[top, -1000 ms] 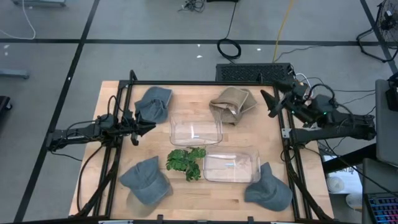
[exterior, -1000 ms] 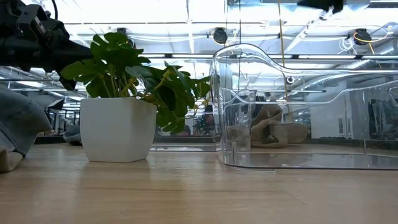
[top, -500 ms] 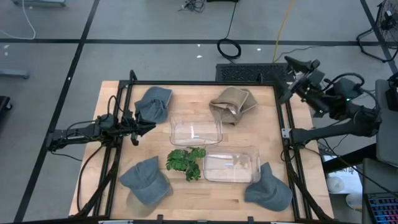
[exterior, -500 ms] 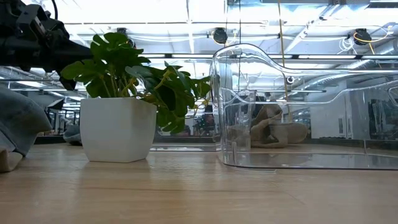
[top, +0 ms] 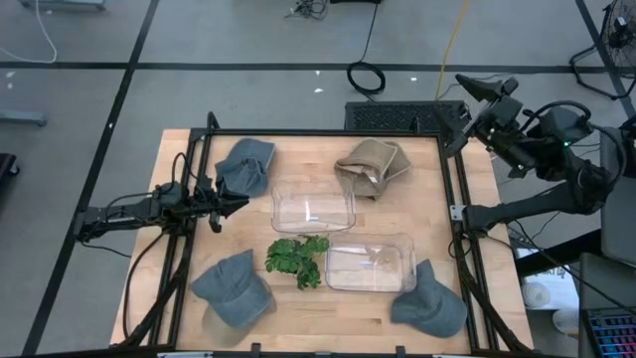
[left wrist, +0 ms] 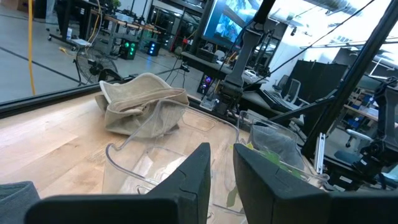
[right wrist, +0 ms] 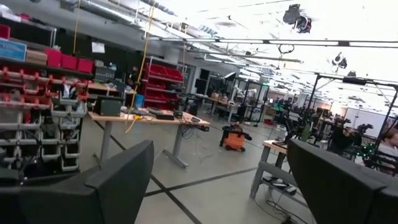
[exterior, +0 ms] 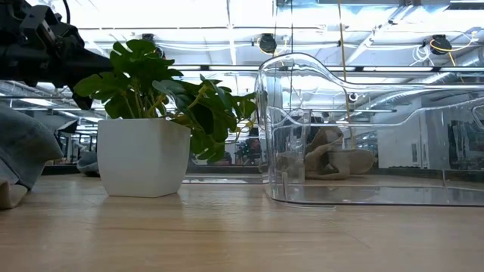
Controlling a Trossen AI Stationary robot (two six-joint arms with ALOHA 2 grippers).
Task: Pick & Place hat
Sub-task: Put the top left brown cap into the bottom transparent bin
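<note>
Several hats lie flat on the wooden table [top: 417, 204]: a tan one [top: 371, 167] at the far side, a grey cap [top: 245, 164] at the far left, a grey cap [top: 234, 288] at the near left and a grey cap [top: 429, 301] at the near right. My left gripper [top: 237, 206] hovers level at the table's left, between the two left caps, its fingers [left wrist: 193, 180] a narrow gap apart with nothing between them. My right gripper [top: 475, 91] is raised high past the far right corner, wide open [right wrist: 219, 146] and empty, looking into the room.
Two clear plastic bins [top: 313, 206] [top: 370, 264] stand mid-table, and a potted plant [top: 296, 259] sits just left of the nearer one. A black frame [top: 328, 132] runs around the table. The tan hat [left wrist: 143, 102] shows beyond the bin in the left wrist view.
My right gripper has risen well above the table and drawn back toward the far right corner, rolling about its own axis and tipping upward. It has stayed wide open and empty. The hats have not moved.
</note>
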